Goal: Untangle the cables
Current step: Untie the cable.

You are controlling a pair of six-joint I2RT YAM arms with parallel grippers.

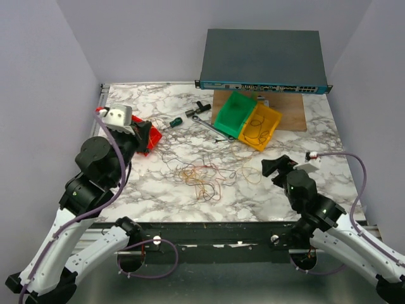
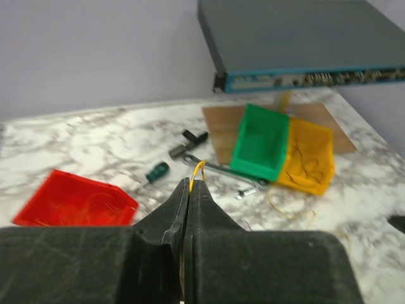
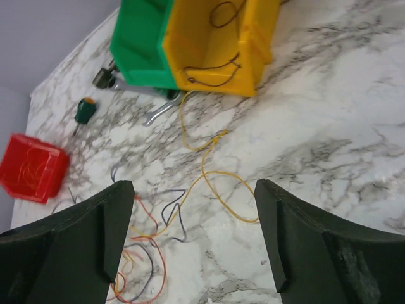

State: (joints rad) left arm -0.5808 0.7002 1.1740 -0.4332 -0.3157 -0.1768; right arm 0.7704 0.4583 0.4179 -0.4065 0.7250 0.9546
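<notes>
My left gripper point(image 2: 191, 187) is pinched shut on a hair-thin yellow cable point(image 2: 199, 168) near the red bin point(image 2: 76, 202). My right gripper point(image 3: 193, 190) gapes wide to the right of the tangle of cables point(image 1: 201, 175) mid-table. I judge that the strand could slip free, or drag the knot along if it is still snagged.

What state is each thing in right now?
left pincer: shut on yellow wire
right pincer: open, holding nothing
cable tangle: heaped, strands crossing
red bin: thin wires inside
yellow bin: dark wires inside
green bin: no wire visible inside
screwdriver: lying flat
</notes>
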